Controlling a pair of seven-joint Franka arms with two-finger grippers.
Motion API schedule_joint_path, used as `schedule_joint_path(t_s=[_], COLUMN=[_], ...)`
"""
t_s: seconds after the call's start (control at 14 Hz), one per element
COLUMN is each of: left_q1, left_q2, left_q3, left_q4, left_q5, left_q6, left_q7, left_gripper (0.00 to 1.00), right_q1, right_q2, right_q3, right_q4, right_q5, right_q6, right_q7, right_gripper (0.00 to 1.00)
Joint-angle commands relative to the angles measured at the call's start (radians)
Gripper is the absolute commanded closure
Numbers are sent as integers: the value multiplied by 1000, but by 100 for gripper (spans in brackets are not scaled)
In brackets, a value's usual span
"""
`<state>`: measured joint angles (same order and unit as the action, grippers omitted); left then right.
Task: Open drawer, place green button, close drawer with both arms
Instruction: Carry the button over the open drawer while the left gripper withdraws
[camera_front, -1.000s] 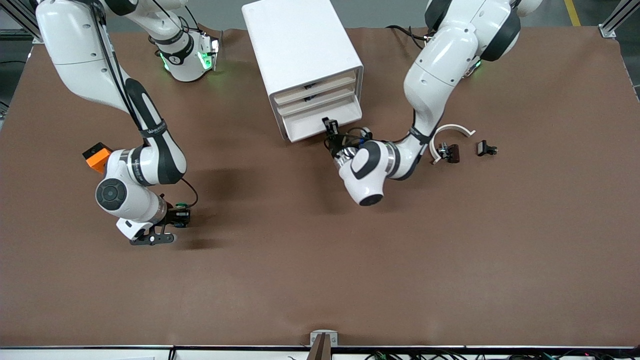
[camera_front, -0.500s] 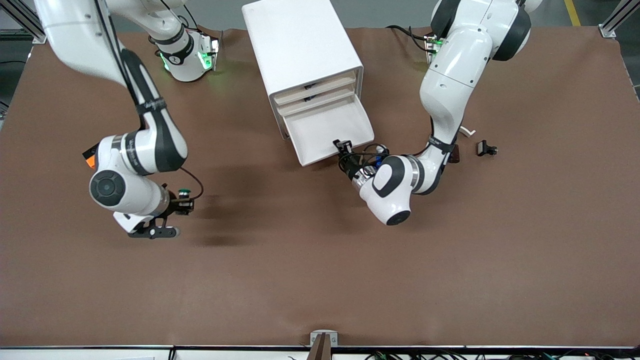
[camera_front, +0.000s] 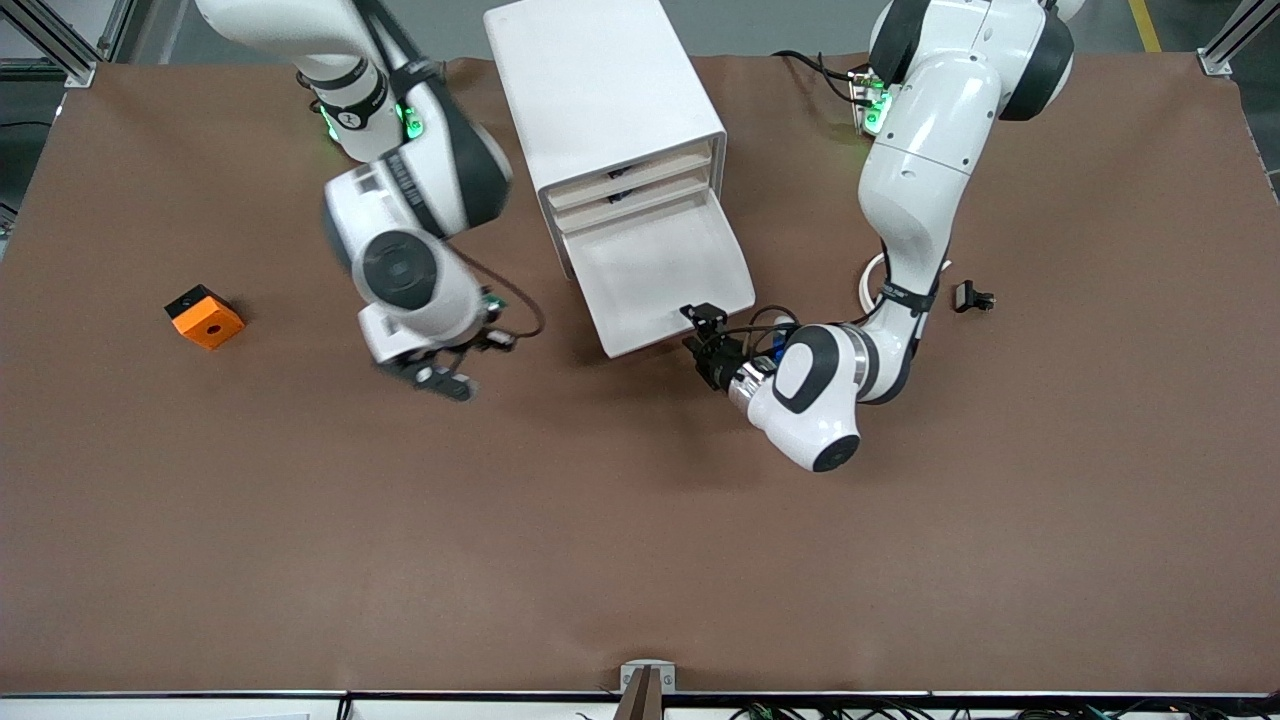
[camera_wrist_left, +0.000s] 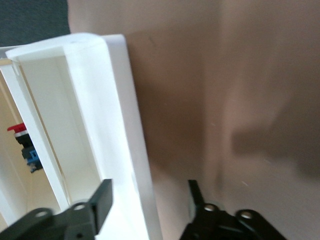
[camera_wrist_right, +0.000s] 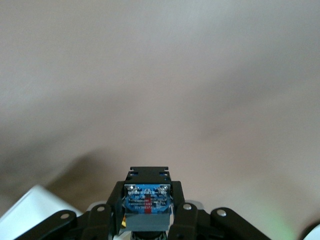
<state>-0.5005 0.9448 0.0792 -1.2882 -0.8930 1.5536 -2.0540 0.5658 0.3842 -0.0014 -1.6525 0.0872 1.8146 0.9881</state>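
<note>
The left end effector (camera_front: 707, 326) had just let go of the front lip of the drawer (camera_front: 660, 280). In the left wrist view its fingers (camera_wrist_left: 101, 197) stood spread, one on each side of the drawer's white front wall (camera_wrist_left: 120, 150) without clamping it, where a second earlier they had been pressed together on that lip. Over that second the drawer had come well out of the cabinet (camera_front: 610, 110), its white tray now open to the camera and bare as far as could be seen, so the opening step looked finished.

The right end effector (camera_front: 487, 338) was pinching the button (camera_wrist_right: 146, 206), whose blue-labelled body showed between its closed fingers in the right wrist view. It had risen from a low spot toward the right arm's end of the tabletop (camera_front: 640, 540) and swung across to hang just beside the open drawer. The orange block (camera_front: 204, 316), earlier half hidden by that arm, now lay in plain view.

Judging by this, the drop into the tray should follow, with the left arm needing to clear the way first.
</note>
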Motion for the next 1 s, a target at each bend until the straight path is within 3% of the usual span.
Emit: schedule_joint_path(t_s=[0.0,0.14,0.36,0.5,0.86,0.93], left_q1=[5,3,3,7,-21,-26], left_q2=[-26,-53,-116,-136,-265,-277], left_q3=[66,143,247,309,309,307], left_q4=[43,79,84,84,69,67], left_q5=[16,17,19,25,365,411], left_q6=[-7,-7,-7,-24,-41,-41], left_q7=[9,46,272,369,820,895], left_gripper=[0,0,0,0,0,0], right_q1=[97,172,264,276,322,322], right_q2=[12,44,109,145,199,199], right_q3=[-16,-16,-17,-16,-16,-16], right_q4=[22,23,23,25,28,37], right_q5=[97,102,98,102,97,98], right_q6=[58,153,248,328,351,350], right_q7=[253,471,656,806,873,873], right_gripper=[91,91,91,89,88,75])
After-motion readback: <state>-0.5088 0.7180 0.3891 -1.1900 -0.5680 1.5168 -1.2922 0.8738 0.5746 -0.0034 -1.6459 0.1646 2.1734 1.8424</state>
